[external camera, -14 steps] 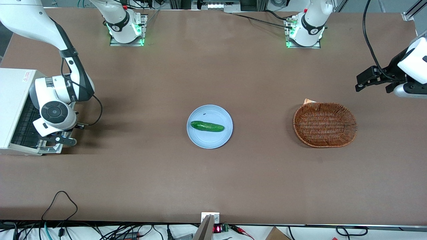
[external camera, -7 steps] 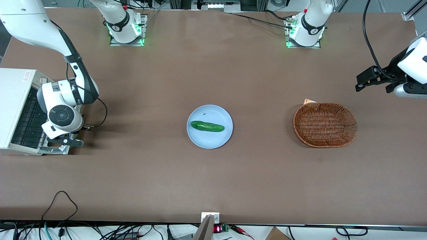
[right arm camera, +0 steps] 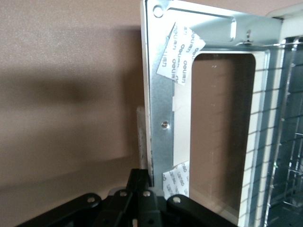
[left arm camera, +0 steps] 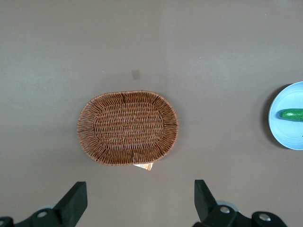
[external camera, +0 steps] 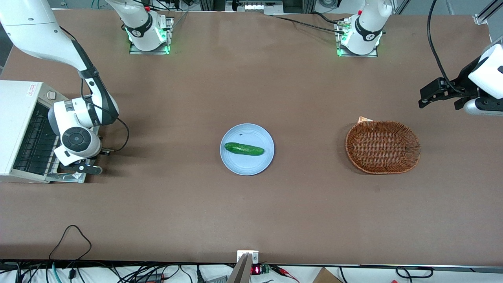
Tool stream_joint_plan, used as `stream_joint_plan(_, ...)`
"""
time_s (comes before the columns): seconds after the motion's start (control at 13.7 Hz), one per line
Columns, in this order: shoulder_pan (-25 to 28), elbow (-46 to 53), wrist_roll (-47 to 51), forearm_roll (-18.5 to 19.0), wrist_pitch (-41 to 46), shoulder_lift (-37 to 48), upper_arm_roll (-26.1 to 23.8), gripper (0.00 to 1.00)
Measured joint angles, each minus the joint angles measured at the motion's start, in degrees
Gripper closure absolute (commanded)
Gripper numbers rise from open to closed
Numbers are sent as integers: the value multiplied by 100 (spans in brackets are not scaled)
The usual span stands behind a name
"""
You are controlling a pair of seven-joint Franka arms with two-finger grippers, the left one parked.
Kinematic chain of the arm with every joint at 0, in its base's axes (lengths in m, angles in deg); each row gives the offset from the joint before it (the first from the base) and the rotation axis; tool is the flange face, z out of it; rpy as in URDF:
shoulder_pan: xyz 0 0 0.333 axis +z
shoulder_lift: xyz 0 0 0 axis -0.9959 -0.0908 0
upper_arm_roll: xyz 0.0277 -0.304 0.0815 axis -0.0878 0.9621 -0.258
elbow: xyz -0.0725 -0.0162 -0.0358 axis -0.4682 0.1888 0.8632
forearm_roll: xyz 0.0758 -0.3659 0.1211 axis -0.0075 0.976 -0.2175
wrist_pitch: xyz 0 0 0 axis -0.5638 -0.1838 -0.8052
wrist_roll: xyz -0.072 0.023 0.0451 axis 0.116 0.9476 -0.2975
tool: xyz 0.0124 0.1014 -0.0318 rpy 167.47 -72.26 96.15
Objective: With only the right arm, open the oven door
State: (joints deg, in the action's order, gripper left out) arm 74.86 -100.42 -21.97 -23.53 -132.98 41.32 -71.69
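My gripper (external camera: 80, 168) sits low at the free edge of the door (external camera: 67, 176), right by the pale handle (right arm camera: 141, 137); the fingers are hidden from me, so I cannot tell whether they grip it. The door lies folded down almost flat over the table (external camera: 251, 220), shiny inner face (right arm camera: 163, 118) up, taped labels on its frame. My arm (external camera: 76, 118) bends down over it, round joint cap (external camera: 75, 138) facing up, wrist hanging above the door. The oven (external camera: 17, 129) stands at my end of the table, its rack (external camera: 37, 137) exposed. The plate (external camera: 246, 161) with a cucumber (external camera: 243, 149) lies well apart.
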Motion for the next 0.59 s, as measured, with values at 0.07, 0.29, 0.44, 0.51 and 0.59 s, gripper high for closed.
stream_joint_plan(0.07, -1, -6, 0, 2, -63, -40, 15, 100)
stream_joint_plan(0.29, -10, -11, 0, 18, -208, -143, 44, 100)
stream_joint_plan(0.44, -14, -15, 0, 18, -214, -155, 46, 100)
stream_joint_plan(0.51, -15, -17, 0, -14, -208, -155, 49, 100)
stream_joint_plan(0.59, -22, -30, 0, -75, -207, -156, 59, 100)
